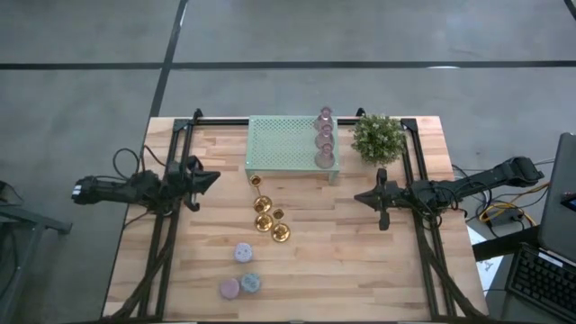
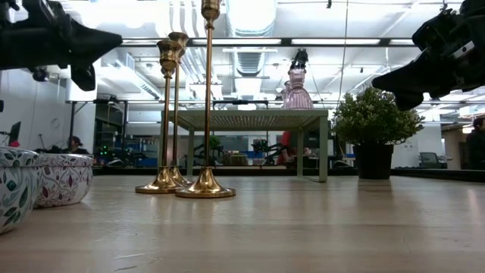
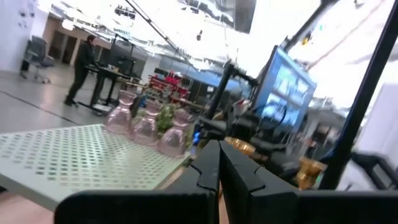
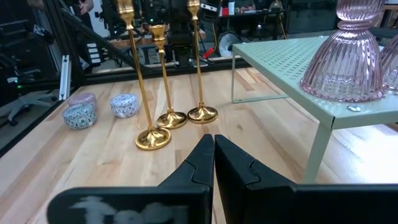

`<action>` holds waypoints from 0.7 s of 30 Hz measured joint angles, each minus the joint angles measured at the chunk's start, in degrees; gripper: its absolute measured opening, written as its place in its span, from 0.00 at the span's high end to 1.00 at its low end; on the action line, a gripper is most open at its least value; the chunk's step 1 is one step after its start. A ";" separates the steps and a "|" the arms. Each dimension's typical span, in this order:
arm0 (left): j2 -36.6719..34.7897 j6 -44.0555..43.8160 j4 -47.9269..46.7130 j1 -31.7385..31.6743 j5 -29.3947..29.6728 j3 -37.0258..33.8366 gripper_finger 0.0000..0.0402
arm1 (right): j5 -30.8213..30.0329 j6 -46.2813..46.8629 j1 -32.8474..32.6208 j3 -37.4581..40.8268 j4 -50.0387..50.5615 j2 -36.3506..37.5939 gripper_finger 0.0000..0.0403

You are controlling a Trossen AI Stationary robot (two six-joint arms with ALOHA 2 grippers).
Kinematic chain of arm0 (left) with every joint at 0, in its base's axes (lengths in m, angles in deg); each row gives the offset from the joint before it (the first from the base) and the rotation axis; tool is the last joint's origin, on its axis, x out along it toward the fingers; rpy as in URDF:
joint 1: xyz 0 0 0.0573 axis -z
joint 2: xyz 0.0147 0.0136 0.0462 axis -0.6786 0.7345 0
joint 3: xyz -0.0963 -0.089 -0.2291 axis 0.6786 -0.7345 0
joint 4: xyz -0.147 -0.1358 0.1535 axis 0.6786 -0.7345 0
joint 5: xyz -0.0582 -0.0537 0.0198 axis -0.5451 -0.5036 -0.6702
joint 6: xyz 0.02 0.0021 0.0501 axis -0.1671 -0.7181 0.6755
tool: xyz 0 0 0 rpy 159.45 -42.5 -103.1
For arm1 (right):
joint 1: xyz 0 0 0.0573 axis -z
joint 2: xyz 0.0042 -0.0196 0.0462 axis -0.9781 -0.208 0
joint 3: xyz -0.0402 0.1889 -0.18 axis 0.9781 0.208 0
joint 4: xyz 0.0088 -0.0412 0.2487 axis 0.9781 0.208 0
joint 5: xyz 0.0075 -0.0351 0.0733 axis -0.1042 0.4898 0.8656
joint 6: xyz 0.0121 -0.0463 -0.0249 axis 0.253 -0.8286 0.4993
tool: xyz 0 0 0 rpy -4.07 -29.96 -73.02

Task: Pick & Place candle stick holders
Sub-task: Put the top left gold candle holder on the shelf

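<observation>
Both grippers, left (image 1: 213, 179) and right (image 1: 360, 197), hover closed and empty beside the gold candle stick holders (image 1: 267, 216); pink glass holders (image 1: 323, 137) top the green stand (image 1: 283, 148).

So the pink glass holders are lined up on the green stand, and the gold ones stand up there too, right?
Not quite. The glass holders are on the stand, but the gold ones stand on the table in front of it, as the high view shows.

A robotics lab in an open, industrial office hall: exposed ceiling ducts and strip lights (image 2: 250, 19), a bare concrete floor (image 1: 81, 108), desks with monitors (image 3: 292, 93), a person (image 3: 81, 65) standing at one, beyond the wooden worktop (image 1: 360, 270).
</observation>
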 joint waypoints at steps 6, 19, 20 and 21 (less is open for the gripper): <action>0.61 -2.10 3.73 -0.04 0.02 0.05 0.98 | 0.00 0.00 0.00 -0.02 0.00 0.00 0.98; 19.09 -7.71 4.95 0.00 3.48 1.52 0.64 | 0.00 0.00 0.00 -0.02 -0.02 0.00 0.98; 21.45 -7.87 5.96 0.00 3.56 2.01 0.61 | -0.01 0.00 0.01 -0.02 -0.01 0.00 0.98; 23.91 -7.98 7.27 0.00 3.61 2.55 0.58 | 0.00 0.00 0.00 -0.02 0.00 0.00 0.98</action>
